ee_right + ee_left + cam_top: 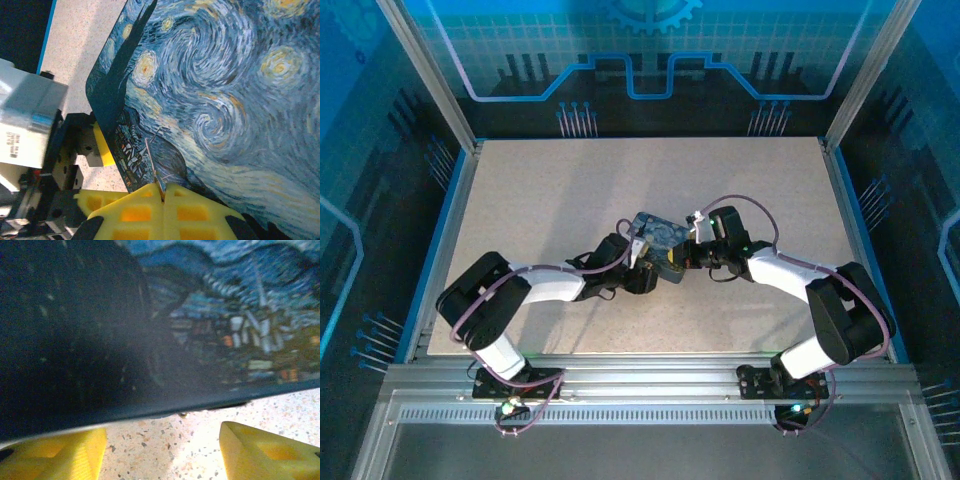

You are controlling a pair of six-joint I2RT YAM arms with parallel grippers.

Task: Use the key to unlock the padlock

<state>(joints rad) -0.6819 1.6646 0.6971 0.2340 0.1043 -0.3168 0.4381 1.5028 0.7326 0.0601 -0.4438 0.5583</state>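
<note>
Mid-table, the painted tin box sat on the speckled table, wedged between both arms. The left gripper came at it from the near left, the right gripper from the right.

Right wrist view: the right gripper had its yellow fingertips pressed together, pinching the key. The key was a thin grey sliver sticking out of the tips and lying over the swirly lid of the tin box, near the lid's dark edge. It looked like it touched the lid, but I couldn't tell for sure. One yellow finger of the left gripper sat right against that same box edge.

Left wrist view: the left gripper was spread, with its yellow fingertips well apart and bare tabletop between them. The painted wall of the tin box stood just beyond the tips, very close and out of focus, with nothing pinched. A small blurred bit poked out under the box's lower edge. It was too soft to identify.
</note>
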